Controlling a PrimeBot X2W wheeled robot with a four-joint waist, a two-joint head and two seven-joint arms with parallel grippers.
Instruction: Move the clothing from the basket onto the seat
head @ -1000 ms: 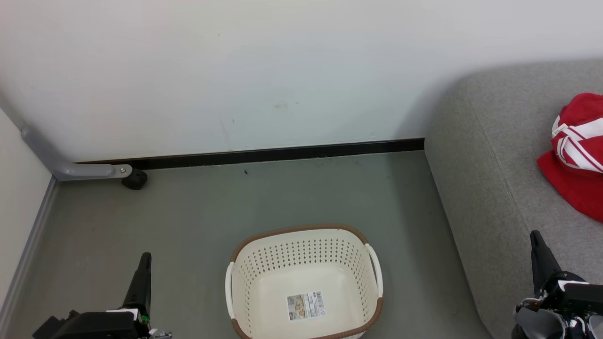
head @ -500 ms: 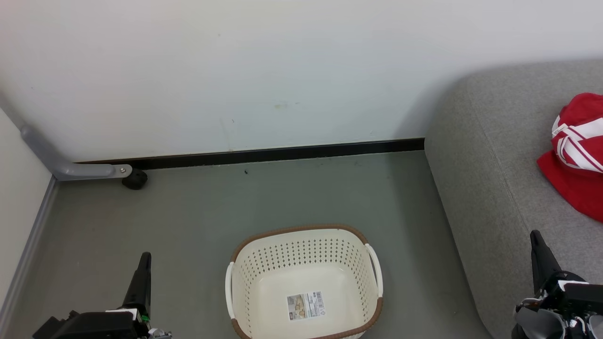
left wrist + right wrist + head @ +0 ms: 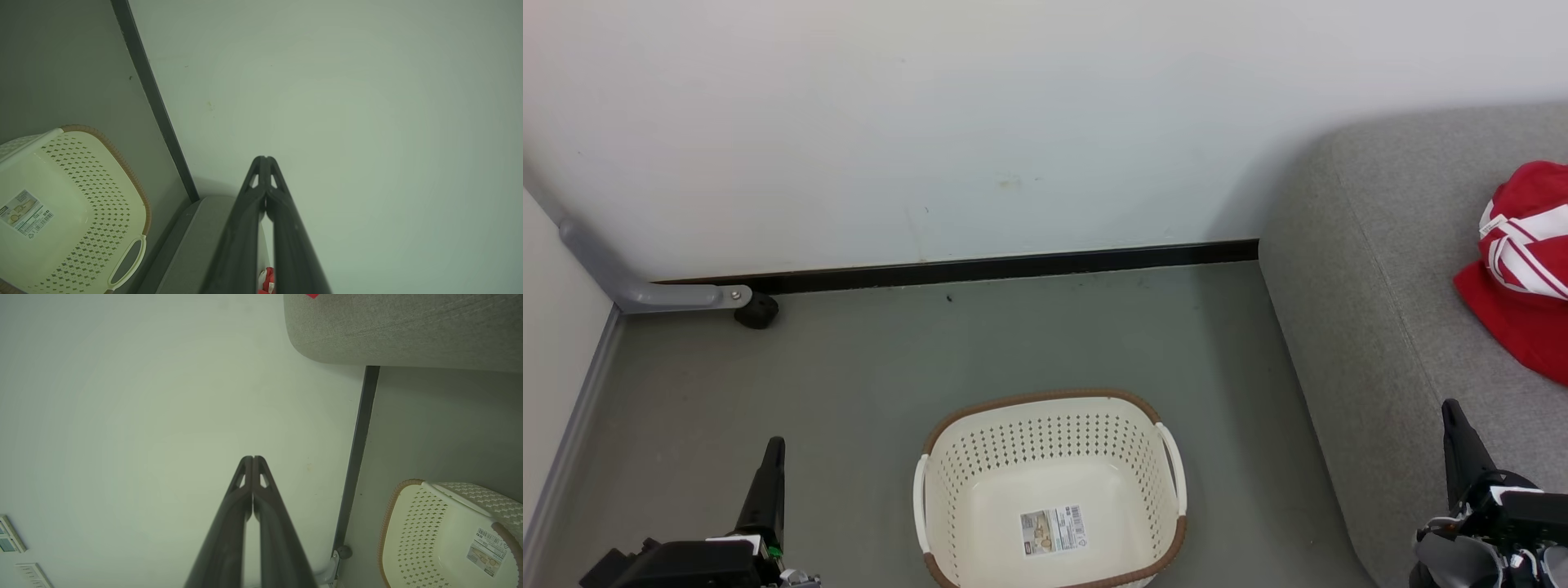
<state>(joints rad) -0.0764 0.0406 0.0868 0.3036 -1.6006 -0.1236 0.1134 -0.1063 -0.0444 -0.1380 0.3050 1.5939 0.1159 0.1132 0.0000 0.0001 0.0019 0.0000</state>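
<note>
The cream perforated basket (image 3: pixel 1049 490) with a brown rim stands on the floor at the bottom centre, holding nothing but its label sticker (image 3: pixel 1054 529). Red clothing with white stripes (image 3: pixel 1523 261) lies heaped on the grey seat (image 3: pixel 1372 269) at the right. My left gripper (image 3: pixel 772 447) is shut at the lower left, left of the basket. My right gripper (image 3: pixel 1450 408) is shut at the lower right, over the seat's front part. The left wrist view shows that gripper's tips (image 3: pixel 264 159) together, the basket (image 3: pixel 69 212) and a sliver of red clothing (image 3: pixel 267 281). The right wrist view shows the right gripper (image 3: pixel 252 459) with tips together and the basket (image 3: pixel 429 535).
A white wall with a black skirting strip (image 3: pixel 980 268) runs behind the basket. A grey bracket with a dark rubber stop (image 3: pixel 756 310) sits at the floor's left corner. Grey floor (image 3: pixel 890 367) spreads between wall, basket and seat.
</note>
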